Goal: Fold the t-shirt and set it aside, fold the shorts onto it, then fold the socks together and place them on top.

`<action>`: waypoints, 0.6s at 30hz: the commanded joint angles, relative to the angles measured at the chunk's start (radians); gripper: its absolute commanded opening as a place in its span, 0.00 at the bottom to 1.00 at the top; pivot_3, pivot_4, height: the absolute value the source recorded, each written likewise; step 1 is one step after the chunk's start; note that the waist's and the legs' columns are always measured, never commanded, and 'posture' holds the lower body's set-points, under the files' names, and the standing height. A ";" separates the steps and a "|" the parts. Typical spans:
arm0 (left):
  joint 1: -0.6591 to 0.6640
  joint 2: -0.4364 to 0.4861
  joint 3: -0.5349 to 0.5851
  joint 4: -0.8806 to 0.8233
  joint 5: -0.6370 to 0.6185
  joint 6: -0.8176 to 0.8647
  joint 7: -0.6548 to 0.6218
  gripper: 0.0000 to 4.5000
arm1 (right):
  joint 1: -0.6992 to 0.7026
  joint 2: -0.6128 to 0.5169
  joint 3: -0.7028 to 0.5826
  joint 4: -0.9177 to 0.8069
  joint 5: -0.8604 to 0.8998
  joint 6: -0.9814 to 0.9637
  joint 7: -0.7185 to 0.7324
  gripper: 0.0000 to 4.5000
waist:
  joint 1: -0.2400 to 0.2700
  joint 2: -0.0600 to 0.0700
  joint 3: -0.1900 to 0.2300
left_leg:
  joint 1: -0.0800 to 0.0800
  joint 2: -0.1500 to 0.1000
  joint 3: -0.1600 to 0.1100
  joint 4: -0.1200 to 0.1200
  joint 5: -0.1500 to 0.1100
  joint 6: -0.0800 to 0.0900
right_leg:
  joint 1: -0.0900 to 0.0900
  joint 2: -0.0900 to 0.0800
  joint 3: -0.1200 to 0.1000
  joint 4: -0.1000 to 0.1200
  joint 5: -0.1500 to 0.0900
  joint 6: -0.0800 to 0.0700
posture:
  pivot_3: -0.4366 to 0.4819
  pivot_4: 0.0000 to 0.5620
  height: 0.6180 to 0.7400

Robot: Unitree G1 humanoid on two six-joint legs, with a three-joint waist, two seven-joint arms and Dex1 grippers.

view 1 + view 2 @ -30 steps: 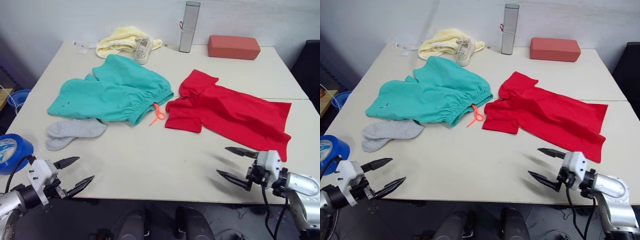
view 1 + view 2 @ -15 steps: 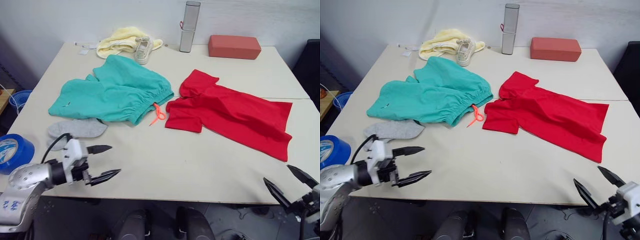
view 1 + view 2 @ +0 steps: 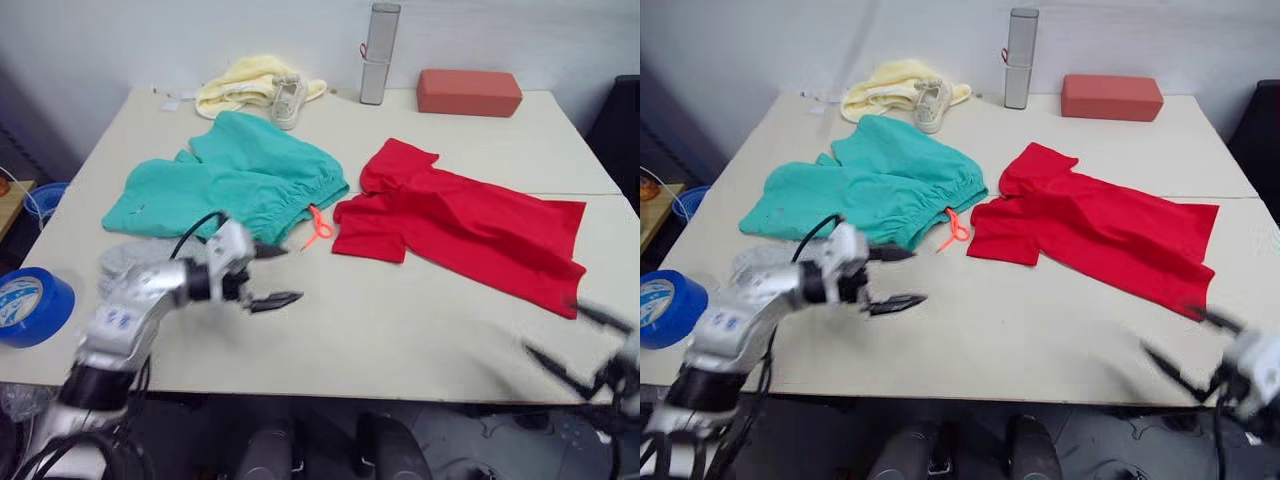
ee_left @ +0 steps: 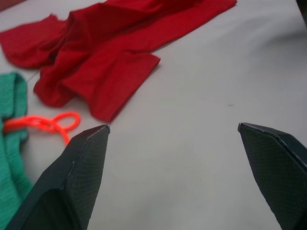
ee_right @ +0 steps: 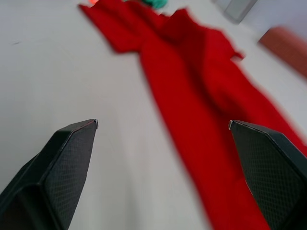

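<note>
The red t-shirt (image 3: 460,225) lies spread and rumpled on the right half of the table, collar end toward the middle. The teal shorts (image 3: 235,185) lie to its left, their orange drawstring (image 3: 317,225) trailing between the two garments. The grey socks (image 3: 125,258) lie in front of the shorts, partly hidden behind my left arm. My left gripper (image 3: 280,273) hovers open and empty over bare table just in front of the shorts' waistband, pointing toward the t-shirt's near sleeve (image 4: 105,62). My right gripper (image 3: 555,332) is open at the front right table edge, just in front of the t-shirt's hem (image 5: 206,96).
At the back of the table lie a pale yellow cloth (image 3: 245,80) with a small off-white shoe (image 3: 287,98), a silver cylinder (image 3: 377,52) and a red-brown block (image 3: 469,92). A blue tape roll (image 3: 35,305) sits at the table's front left edge.
My left gripper has swung from the front left edge forward and right, to just in front of the shorts. My right gripper shifted right along the table's front edge and rose a little.
</note>
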State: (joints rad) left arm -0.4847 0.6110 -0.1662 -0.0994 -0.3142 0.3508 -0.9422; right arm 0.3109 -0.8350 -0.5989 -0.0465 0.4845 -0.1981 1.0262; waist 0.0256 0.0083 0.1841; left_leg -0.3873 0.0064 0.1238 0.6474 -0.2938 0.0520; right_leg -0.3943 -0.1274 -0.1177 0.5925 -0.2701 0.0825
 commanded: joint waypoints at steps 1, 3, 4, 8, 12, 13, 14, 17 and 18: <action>-0.106 -0.059 -0.068 0.135 0.096 -0.064 0.007 1.00 | -0.046 -0.069 0.068 0.097 -0.058 0.042 0.059 1.00 | 0.009 -0.002 0.001 | -0.001 0.002 -0.001 0.000 0.001 -0.005 | 0.000 0.002 -0.001 0.000 -0.002 -0.001 | 0.48 0.27 1.00; -0.174 -0.096 -0.107 0.228 0.159 -0.128 0.007 1.00 | -0.086 -0.101 0.108 0.146 -0.094 0.058 0.068 1.00 | 0.019 -0.002 0.001 | -0.004 0.003 -0.001 0.002 0.004 -0.003 | -0.002 0.005 -0.004 0.001 -0.004 -0.002 | 0.48 0.27 1.00; -0.217 -0.123 -0.125 0.295 0.193 -0.156 0.020 1.00 | -0.114 -0.119 0.135 0.177 -0.120 0.077 0.064 1.00 | 0.021 -0.002 0.001 | -0.006 0.005 -0.001 0.002 0.004 -0.003 | -0.003 0.008 -0.004 0.002 -0.004 -0.002 | 0.48 0.27 1.00; -0.317 -0.183 -0.165 0.485 0.301 -0.283 0.054 1.00 | -0.189 -0.150 0.178 0.255 -0.189 0.109 0.032 1.00 | 0.022 -0.003 0.001 | -0.007 0.005 0.003 0.006 0.003 -0.001 | -0.003 0.014 -0.007 0.002 -0.002 0.001 | 0.48 0.27 1.00; -0.384 -0.191 -0.213 0.636 0.413 -0.450 0.075 1.00 | -0.200 -0.182 0.181 0.303 -0.249 0.096 0.010 1.00 | 0.017 -0.004 0.002 | -0.008 0.006 0.004 0.013 0.001 0.003 | -0.003 0.010 -0.007 0.000 -0.001 0.003 | 0.48 0.27 1.00; -0.395 -0.193 -0.215 0.661 0.428 -0.477 0.078 1.00 | -0.194 -0.191 0.179 0.310 -0.263 0.091 0.010 1.00 | 0.014 -0.004 0.002 | -0.008 0.006 0.004 0.013 -0.001 0.003 | -0.003 0.009 -0.005 0.000 -0.001 0.003 | 0.48 0.27 1.00; -0.412 -0.193 -0.219 0.691 0.448 -0.507 0.083 1.00 | -0.186 -0.201 0.169 0.317 -0.279 0.093 0.000 1.00 | 0.011 -0.004 0.002 | -0.008 0.006 0.004 0.014 -0.002 0.004 | -0.003 0.008 -0.002 0.001 -0.001 0.003 | 0.48 0.27 1.00; -0.453 -0.207 -0.219 0.776 0.481 -0.564 0.093 1.00 | -0.169 -0.224 0.153 0.346 -0.307 0.100 -0.016 1.00 | 0.009 -0.004 0.002 | -0.008 0.006 0.003 0.015 -0.002 0.003 | -0.003 0.006 0.001 0.001 0.000 0.003 | 0.48 0.27 1.00; -0.463 -0.215 -0.215 0.798 0.483 -0.574 0.098 1.00 | -0.168 -0.225 0.152 0.351 -0.309 0.104 -0.022 1.00 | 0.007 -0.004 0.002 | -0.008 0.006 0.003 0.015 -0.003 0.002 | -0.003 0.006 0.001 0.001 0.000 0.003 | 0.48 0.27 1.00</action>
State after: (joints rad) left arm -0.9263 0.4076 -0.3909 0.6779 0.1568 -0.1923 -0.8593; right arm 0.1392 -1.0395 -0.4036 0.2988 0.1796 -0.0889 1.0172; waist 0.0329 0.0041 0.1865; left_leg -0.3953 0.0128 0.1266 0.6623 -0.2967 0.0540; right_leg -0.3976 -0.1218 -0.1170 0.5938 -0.2698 0.0851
